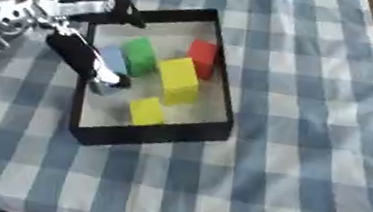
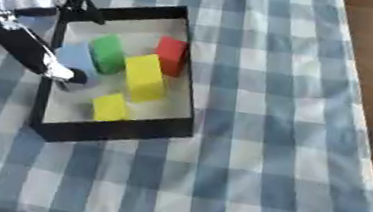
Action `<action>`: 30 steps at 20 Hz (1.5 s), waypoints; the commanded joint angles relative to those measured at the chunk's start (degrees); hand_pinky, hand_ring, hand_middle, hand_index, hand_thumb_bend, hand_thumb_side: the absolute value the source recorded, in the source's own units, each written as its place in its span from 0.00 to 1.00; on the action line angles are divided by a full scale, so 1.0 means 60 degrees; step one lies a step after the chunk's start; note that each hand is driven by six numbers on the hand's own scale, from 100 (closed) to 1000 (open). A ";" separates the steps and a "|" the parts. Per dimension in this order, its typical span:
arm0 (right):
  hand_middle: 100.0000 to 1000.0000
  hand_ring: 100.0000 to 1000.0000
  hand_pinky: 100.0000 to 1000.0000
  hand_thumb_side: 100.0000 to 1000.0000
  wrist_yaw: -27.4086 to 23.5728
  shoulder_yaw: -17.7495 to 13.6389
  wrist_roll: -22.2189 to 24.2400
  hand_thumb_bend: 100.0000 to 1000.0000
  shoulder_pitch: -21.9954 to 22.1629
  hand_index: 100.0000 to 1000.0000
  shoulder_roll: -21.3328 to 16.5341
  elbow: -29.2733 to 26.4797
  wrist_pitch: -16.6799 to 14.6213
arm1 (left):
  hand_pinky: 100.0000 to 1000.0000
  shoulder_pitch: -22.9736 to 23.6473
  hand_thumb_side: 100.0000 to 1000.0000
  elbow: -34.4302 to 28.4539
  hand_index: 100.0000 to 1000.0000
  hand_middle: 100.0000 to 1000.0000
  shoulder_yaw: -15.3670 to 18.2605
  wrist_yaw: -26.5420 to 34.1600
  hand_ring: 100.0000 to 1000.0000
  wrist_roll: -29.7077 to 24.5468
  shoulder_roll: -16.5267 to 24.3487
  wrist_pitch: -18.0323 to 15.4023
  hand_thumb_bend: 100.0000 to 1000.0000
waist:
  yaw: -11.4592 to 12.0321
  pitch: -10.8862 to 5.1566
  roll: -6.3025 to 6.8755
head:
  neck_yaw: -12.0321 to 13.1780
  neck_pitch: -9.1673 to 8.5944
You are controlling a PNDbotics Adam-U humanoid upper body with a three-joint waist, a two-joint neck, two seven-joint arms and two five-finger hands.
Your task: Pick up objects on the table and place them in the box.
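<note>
The robot's left hand (image 1: 89,61) is reaching over the left wall of the black box (image 1: 156,132), its fingers open above a pale blue block (image 2: 76,58). Beside it in the box are lying a green block (image 1: 140,55), a red block (image 1: 202,57) and two yellow blocks (image 1: 178,79), all on the blue-checked table (image 1: 309,142).

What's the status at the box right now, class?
Left hand reaching over the box's left wall, open above the blue block. Right hand not in view. Green, red and two yellow blocks already inside. Nothing in the way.
</note>
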 commanded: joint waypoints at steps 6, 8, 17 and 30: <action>0.69 0.70 0.94 0.48 0.0051 -0.0129 -0.0031 0.00 -0.0055 0.82 -0.0113 -0.0174 -0.0066 | 0.79 0.0624 0.32 0.0847 0.88 0.77 0.1752 0.0809 0.80 0.0965 0.1411 0.0534 0.67 | -0.0028 0.0048 -0.0183 | -0.0548 -0.0204; 0.69 0.70 0.94 0.48 0.0039 -0.0136 -0.0034 0.00 -0.0061 0.82 -0.0108 -0.0174 -0.0087 | 0.80 0.0588 0.31 0.1449 0.89 0.78 0.1859 0.0601 0.81 0.0676 0.1464 0.0418 0.70 | -0.0090 0.0044 -0.0196 | -0.0568 -0.0224; 0.69 0.70 0.94 0.48 0.0061 -0.0095 0.0012 0.00 -0.0036 0.82 -0.0077 -0.0174 -0.0085 | 0.81 -0.0423 0.28 0.5029 0.89 0.78 0.2106 -0.0788 0.82 0.0445 0.0893 0.0224 0.76 | -0.0234 0.0044 -0.0206 | -0.0332 -0.0245; 0.69 0.70 0.94 0.48 0.0174 -0.0010 0.0160 0.00 -0.0234 0.82 -0.0013 -0.0174 -0.0040 | 0.82 -0.2133 0.22 0.9303 0.89 0.79 0.2697 -0.2929 0.84 0.0562 -0.0298 -0.0207 0.79 | -0.0710 0.0366 -0.0063 | 0.0334 -0.0474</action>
